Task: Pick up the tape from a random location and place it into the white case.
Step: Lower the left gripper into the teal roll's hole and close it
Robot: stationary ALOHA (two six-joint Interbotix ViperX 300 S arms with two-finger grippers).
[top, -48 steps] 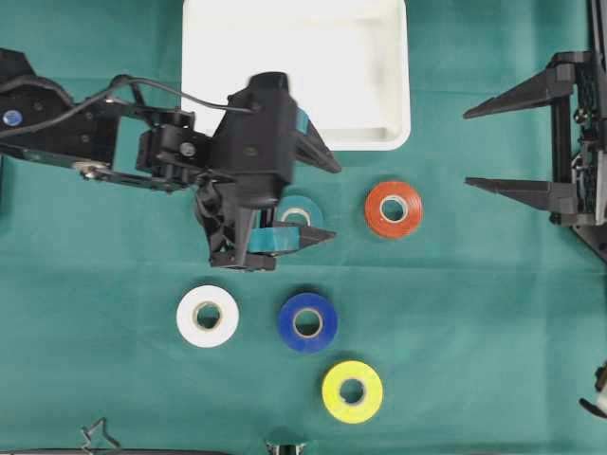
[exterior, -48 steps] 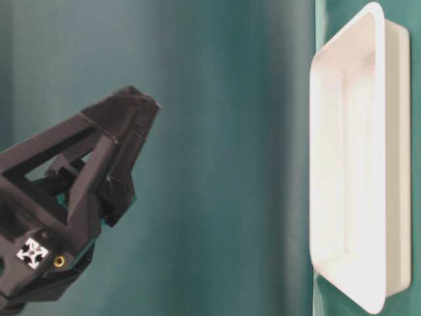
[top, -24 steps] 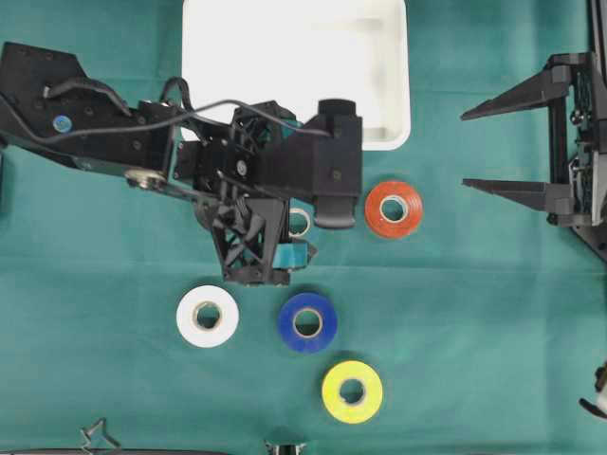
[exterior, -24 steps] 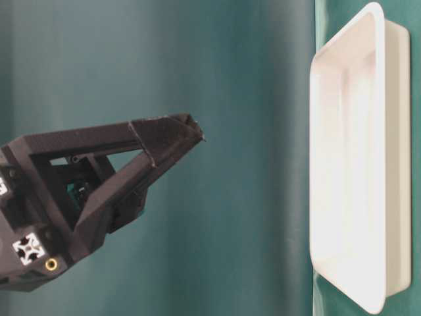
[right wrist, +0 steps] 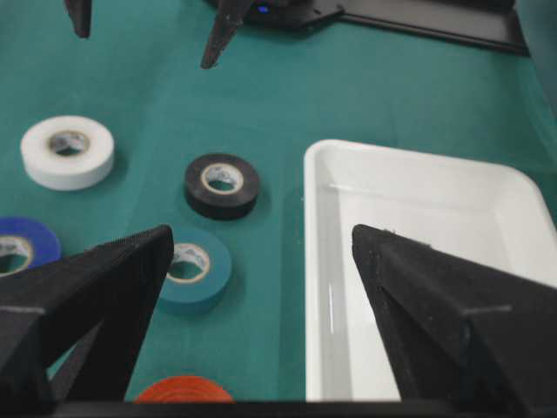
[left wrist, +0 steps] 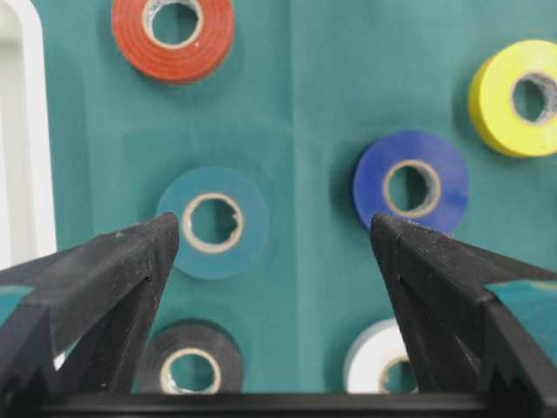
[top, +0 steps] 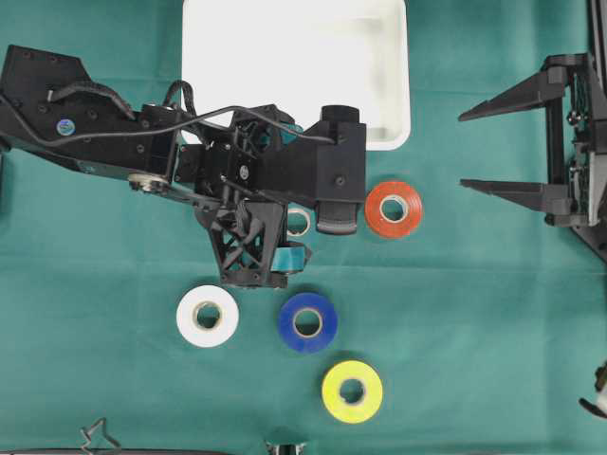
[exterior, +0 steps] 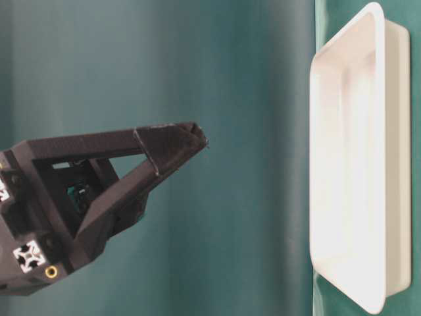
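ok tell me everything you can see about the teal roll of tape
The teal roll of tape is a flat ring with a pale cardboard core, its inner edge a little ragged. It lies on its side on the green cloth, touching nothing. The black roll sits beside it, the white plastic case close by. The left gripper hangs over it with jaws wide open, hiding most of it from overhead.

1. Six tape rolls: one orange roll [left wrist: 172, 37], one yellow roll [left wrist: 519, 97], one blue roll [left wrist: 411, 184], one teal roll [left wrist: 213, 222], one black roll [left wrist: 191, 367], one white roll [top: 208, 316].
2. One white case [top: 296, 71].
3. Two robot arms.
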